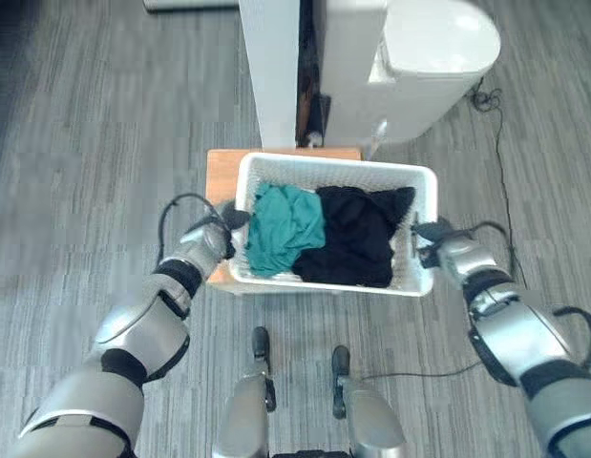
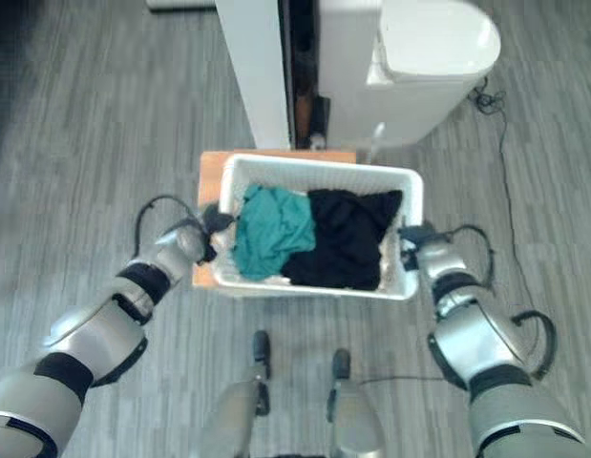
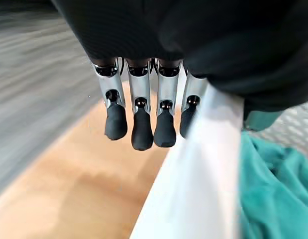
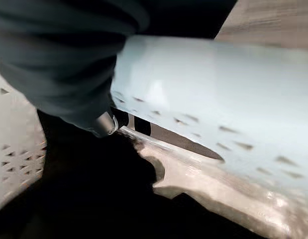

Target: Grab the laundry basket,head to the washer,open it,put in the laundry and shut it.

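**Both hands at the basket's ends, toilet just beyond**

The white basket is held by both hands over a small wooden worktop, and everything else is placed from it. Inside lie a teal garment on the robot's left half and a black garment filling the right half (the black one laps up toward the right-hand rim).

The left hand is at the basket's left end wall, against the rim. In its wrist view its fingers hang straight down the outside of the white rim, above the wood of the worktop, gripping the rim; the teal cloth shows just inside the rim.

The right hand is at the basket's right end wall. Its wrist view shows the perforated white wall from very close and the dark cloth below it, with little of the fingers to be seen, so whether that hand is spread or clenched on the rim I cannot tell.

Past the basket's far side, near it, stands a white toilet, its rounded lid down. A tall white panel stands beside the toilet, beyond the basket's far left corner. Grey floor surrounds the basket.
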